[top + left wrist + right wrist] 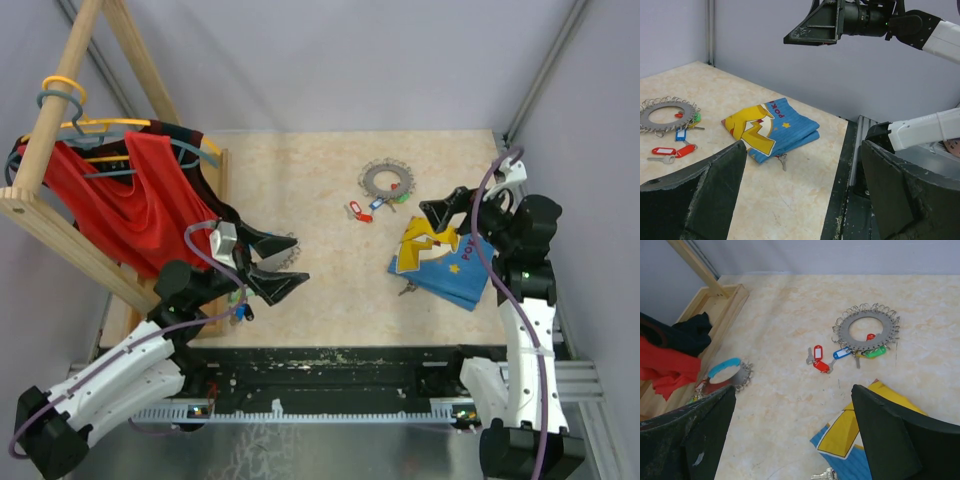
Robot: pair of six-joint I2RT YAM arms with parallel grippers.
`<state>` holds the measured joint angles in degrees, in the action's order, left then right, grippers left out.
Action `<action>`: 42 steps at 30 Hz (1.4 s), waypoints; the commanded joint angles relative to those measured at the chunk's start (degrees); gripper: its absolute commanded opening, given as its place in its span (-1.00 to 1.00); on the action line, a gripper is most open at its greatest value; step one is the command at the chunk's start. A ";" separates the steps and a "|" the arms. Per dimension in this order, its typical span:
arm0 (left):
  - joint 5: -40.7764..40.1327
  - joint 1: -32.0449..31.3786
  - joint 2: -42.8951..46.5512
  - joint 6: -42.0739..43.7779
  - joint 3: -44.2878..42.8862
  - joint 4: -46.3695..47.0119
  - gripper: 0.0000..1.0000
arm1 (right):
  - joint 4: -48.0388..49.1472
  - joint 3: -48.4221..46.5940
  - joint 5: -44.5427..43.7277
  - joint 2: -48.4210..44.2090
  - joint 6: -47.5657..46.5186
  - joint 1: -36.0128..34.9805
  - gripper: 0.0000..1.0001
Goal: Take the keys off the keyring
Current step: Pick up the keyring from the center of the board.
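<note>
The keyring (386, 178) lies flat at the far middle of the table, a grey ring fringed with silver loops, also seen in the left wrist view (685, 111) and the right wrist view (845, 332). At its near edge lie a blue-tagged key (841, 353) and a green-tagged key (875, 352). Two red-tagged keys (820, 360) lie just left of them on the table (354, 210). My left gripper (295, 265) hovers open at the near left, far from the ring. My right gripper (793, 389) is open above the cloth, nothing between its fingers.
A folded blue and yellow cloth (440, 260) lies at the right, a silver key (782, 161) poking out from under it. A wooden rack with a red garment (110, 200) fills the left. A second looped ring with a blue band (730, 372) lies near the rack.
</note>
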<state>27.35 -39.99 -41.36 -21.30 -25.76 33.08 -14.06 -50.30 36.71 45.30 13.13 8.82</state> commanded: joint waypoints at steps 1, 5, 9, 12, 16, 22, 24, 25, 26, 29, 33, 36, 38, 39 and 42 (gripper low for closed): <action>-2.20 0.08 2.27 -1.52 2.04 4.69 0.99 | 3.85 -1.84 2.93 0.50 -0.40 0.58 0.97; -2.57 0.08 2.32 -2.73 4.57 8.69 1.00 | 6.08 -0.86 6.30 1.65 -2.97 0.58 0.97; -2.57 0.08 0.82 -3.07 5.47 10.42 0.99 | 7.57 -0.14 10.54 3.66 -6.27 0.58 0.97; -2.25 0.08 -0.53 -3.30 6.18 12.76 0.99 | 11.04 1.50 12.58 4.68 -5.30 0.61 0.97; -2.88 0.08 -2.19 -3.05 6.96 14.74 0.99 | 12.28 1.00 14.05 6.86 -5.38 0.54 0.97; -4.48 0.08 -5.20 -1.05 7.71 15.82 0.99 | 16.32 0.74 10.83 9.88 -5.42 -0.06 0.97; -5.35 0.08 -6.05 -0.11 8.03 15.96 0.99 | 14.48 -0.49 8.53 12.23 -10.12 -1.76 0.97; -5.87 0.08 -6.36 0.33 8.27 16.01 0.99 | 13.05 -1.45 5.85 13.68 -12.29 -3.17 0.96; -6.45 0.08 -6.77 0.64 8.61 16.15 1.00 | 10.88 -2.67 3.05 15.53 -14.16 -5.10 0.95; -8.66 0.08 -7.02 1.09 10.54 17.31 0.99 | 7.07 -7.59 -0.56 22.53 -17.20 -7.39 0.87; -11.01 0.08 -6.59 0.83 14.42 20.73 0.99 | 2.64 -14.88 -2.26 33.08 -18.89 -7.96 0.74; -12.43 0.08 -7.01 1.28 16.42 22.12 0.99 | 0.49 -19.40 -3.51 40.75 -19.68 -8.27 0.62; -12.76 0.08 -7.42 1.61 16.89 22.12 0.99 | 0.53 -21.47 -3.93 44.84 -18.25 -8.25 0.51; -12.86 0.08 -7.49 1.70 17.01 22.12 0.99 | 0.59 -22.45 -4.16 46.56 -17.48 -8.36 0.47; -13.28 0.08 -7.60 1.68 18.03 22.78 0.99 | 0.97 -24.54 -5.76 51.69 -15.97 -8.96 0.38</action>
<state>15.68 -39.99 -48.90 -20.51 -8.93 51.68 -12.86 -70.24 33.45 92.60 -3.88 0.78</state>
